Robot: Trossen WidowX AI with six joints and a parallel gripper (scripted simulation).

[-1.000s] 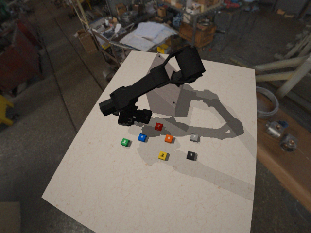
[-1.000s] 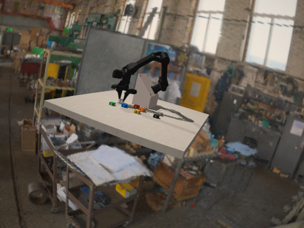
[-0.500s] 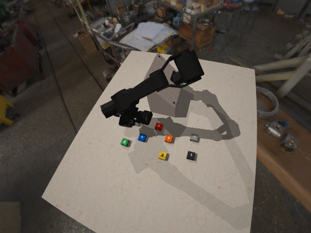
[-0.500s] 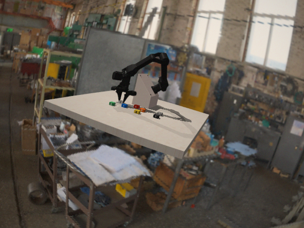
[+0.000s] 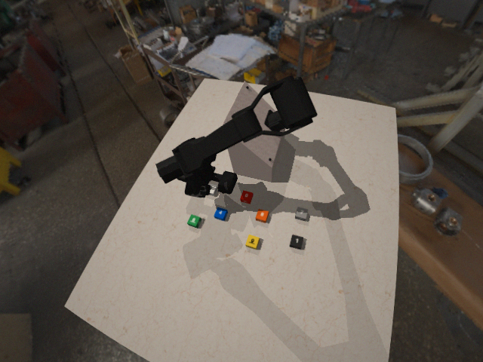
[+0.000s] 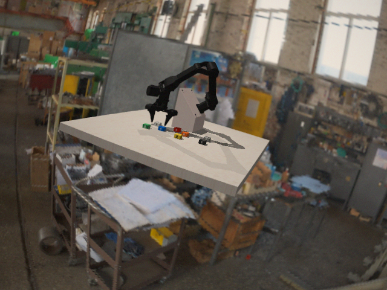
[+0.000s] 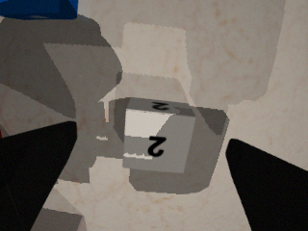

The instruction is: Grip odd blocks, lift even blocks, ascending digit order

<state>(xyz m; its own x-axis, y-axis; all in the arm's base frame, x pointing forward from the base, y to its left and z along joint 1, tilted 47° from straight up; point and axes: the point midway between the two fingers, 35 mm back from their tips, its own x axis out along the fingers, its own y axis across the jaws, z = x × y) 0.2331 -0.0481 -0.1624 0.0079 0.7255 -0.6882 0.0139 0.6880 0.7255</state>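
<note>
A white block (image 5: pixel 213 189) (image 6: pixel 157 124) (image 7: pixel 161 144) showing a 2 sits on the table. My gripper (image 5: pixel 211 188) (image 6: pixel 158 122) (image 7: pixel 153 139) is open, with one finger on each side of it and a gap on both sides. A black block (image 5: pixel 296 241) (image 6: pixel 202 142) shows a 1, and a blue block (image 5: pixel 220 213) (image 6: pixel 161 128) (image 7: pixel 38 8) shows a 4. Red (image 5: pixel 246 196) (image 6: pixel 177 128), orange (image 5: pixel 261 215) (image 6: pixel 185 134), green (image 5: pixel 194 220) (image 6: pixel 146 125), yellow (image 5: pixel 252 241) (image 6: pixel 178 136) and grey (image 5: pixel 301 213) (image 6: pixel 207 138) blocks have digits too small to read surely.
The arm's pale angular base block (image 5: pixel 257 155) (image 6: pixel 187 109) stands behind the blocks. The blue block is the closest one in front of the white block, and the red block lies to its side. Arm shadows cross the table (image 5: pixel 155 272) (image 6: pixel 103 124).
</note>
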